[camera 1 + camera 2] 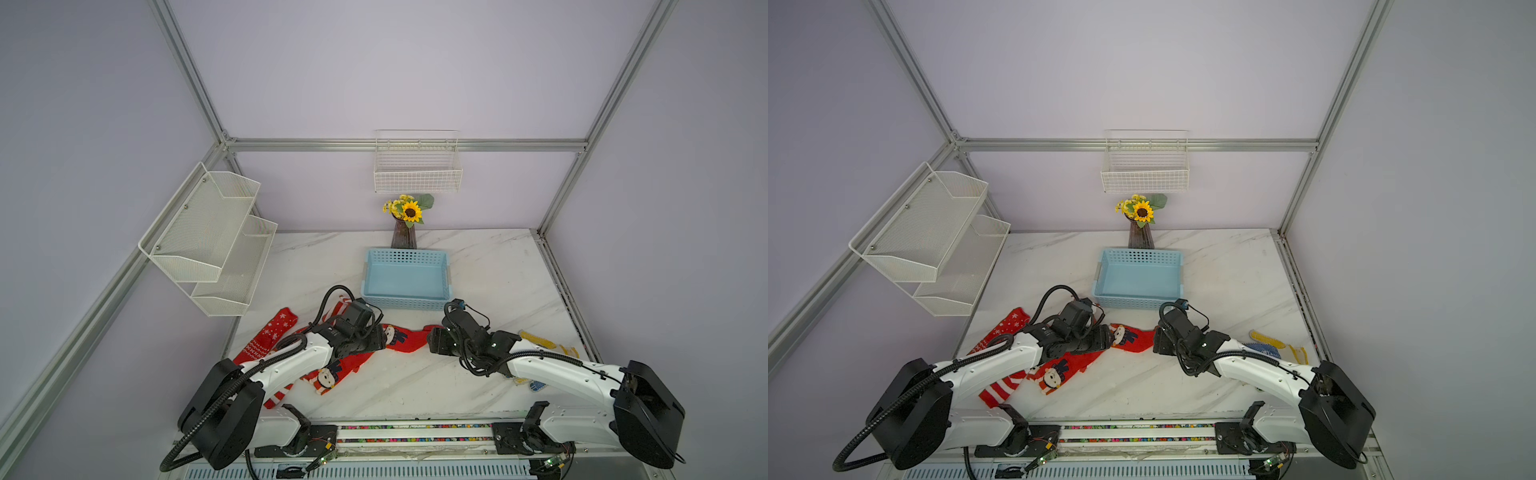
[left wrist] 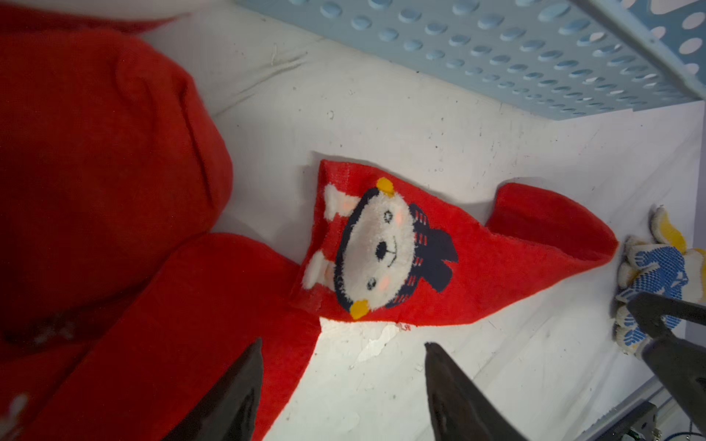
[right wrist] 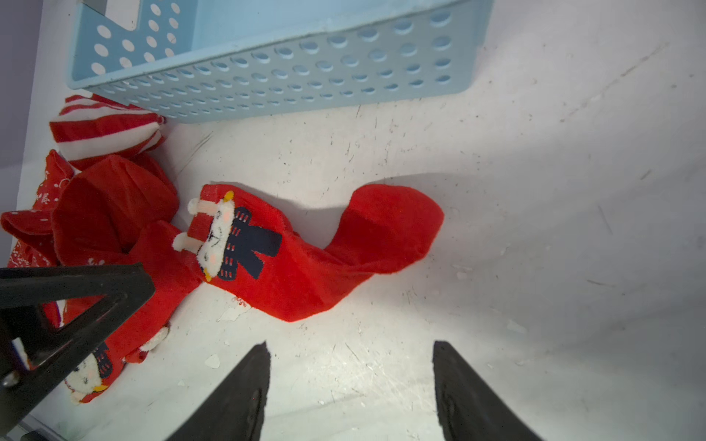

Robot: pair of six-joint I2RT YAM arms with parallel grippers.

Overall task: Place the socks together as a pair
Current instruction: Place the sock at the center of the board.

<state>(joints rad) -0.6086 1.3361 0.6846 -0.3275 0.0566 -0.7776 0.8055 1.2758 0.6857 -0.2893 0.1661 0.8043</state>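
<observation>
Desk (image 1: 478, 291) carrying bear sock (image 1: 405, 338), lying flat; twin sock (image 1: 328, 376) lying just beside (partly under left arm (image 1: 291, 365)). Left tool (image 2: 344, 345), right tool (image 3: 349, 345) hovering wide, empty, flanking bear sock. Pairing seemingly starting; next move calling for gripping bear sock, dragging onto twin sock.

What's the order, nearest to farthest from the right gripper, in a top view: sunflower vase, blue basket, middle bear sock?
From the right gripper:
1. middle bear sock, just beside it, mid-table.
2. blue basket, farther back.
3. sunflower vase, behind the basket, by the wall.
</observation>
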